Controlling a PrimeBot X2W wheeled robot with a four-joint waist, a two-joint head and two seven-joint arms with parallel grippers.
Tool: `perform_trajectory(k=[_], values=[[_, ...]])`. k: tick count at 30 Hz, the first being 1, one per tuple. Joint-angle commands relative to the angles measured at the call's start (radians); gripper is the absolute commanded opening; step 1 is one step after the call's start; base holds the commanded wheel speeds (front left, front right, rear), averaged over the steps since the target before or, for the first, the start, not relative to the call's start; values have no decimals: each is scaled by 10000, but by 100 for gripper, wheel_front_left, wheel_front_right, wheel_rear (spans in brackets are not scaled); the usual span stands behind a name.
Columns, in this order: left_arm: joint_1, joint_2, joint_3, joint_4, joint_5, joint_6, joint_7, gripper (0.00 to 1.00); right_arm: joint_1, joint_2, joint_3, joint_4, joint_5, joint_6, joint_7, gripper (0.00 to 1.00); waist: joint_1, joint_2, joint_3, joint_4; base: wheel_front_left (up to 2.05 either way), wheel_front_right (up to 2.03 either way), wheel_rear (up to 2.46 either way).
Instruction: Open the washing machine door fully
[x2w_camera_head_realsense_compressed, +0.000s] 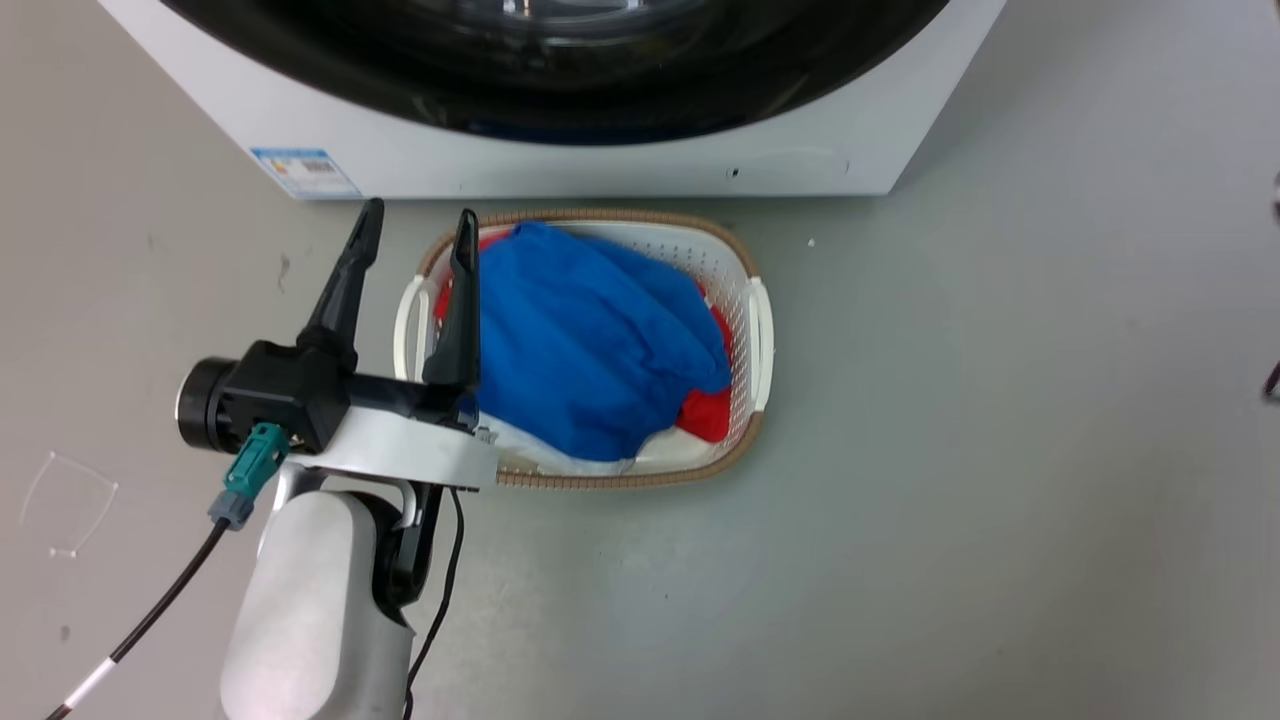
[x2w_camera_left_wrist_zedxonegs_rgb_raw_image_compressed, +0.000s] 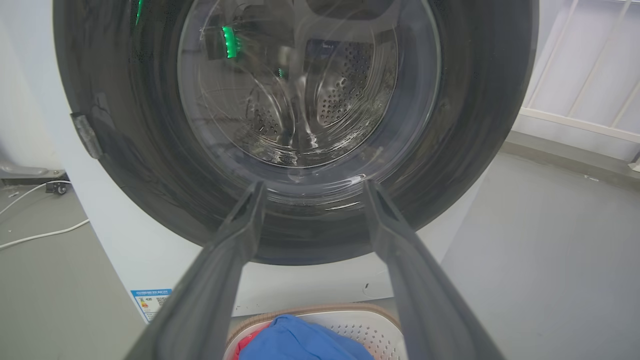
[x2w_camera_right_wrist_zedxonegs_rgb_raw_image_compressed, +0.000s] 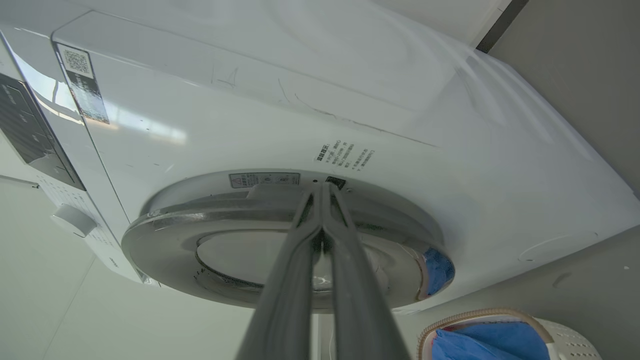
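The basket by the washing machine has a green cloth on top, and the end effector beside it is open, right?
The cloth is blue, not green; the head view shows it. The basket does stand before the washing machine, the open left end effector beside it.

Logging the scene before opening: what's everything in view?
washing machine: one, white, top of head view
washing machine door: one, black rim, clear glass, machine's front
label sticker: one, blue, machine's lower front corner
laundry basket: one, white, tan rim, floor before the machine
cloths: two, blue over red, in the basket
cable: one, white, floor beside the machine
left gripper: one, dark, open, by the basket's left rim
right gripper: one, dark, shut, tips at the door's rim
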Motion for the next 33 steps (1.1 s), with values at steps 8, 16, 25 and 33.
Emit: perform_trajectory(k=[8, 16, 25, 33], values=[[-482, -19, -206, -619, -120, -12, -26, 100, -2866, -97, 983, 1391, -1065, 2, 1508, 0, -1, 0, 1282, 334, 0, 0, 0], [-691, -20, -415, -838, -177, -15, -26, 100, -4609, 368, 1303, 2032, -1883, 2, 1858, 0, -1, 0, 1836, 556, 0, 0, 0], [-824, -21, -687, -885, -254, 40, -26, 100, -5208, 587, 1283, 2347, -2336, 2, 2310, 0, -1, 0, 2098, 687, 0, 0, 0], [-821, -20, -765, -770, -157, 35, -26, 100, -4612, 506, 1188, 2216, -2138, 1, 3561, 0, -1, 0, 1923, 579, 0, 0, 0]])
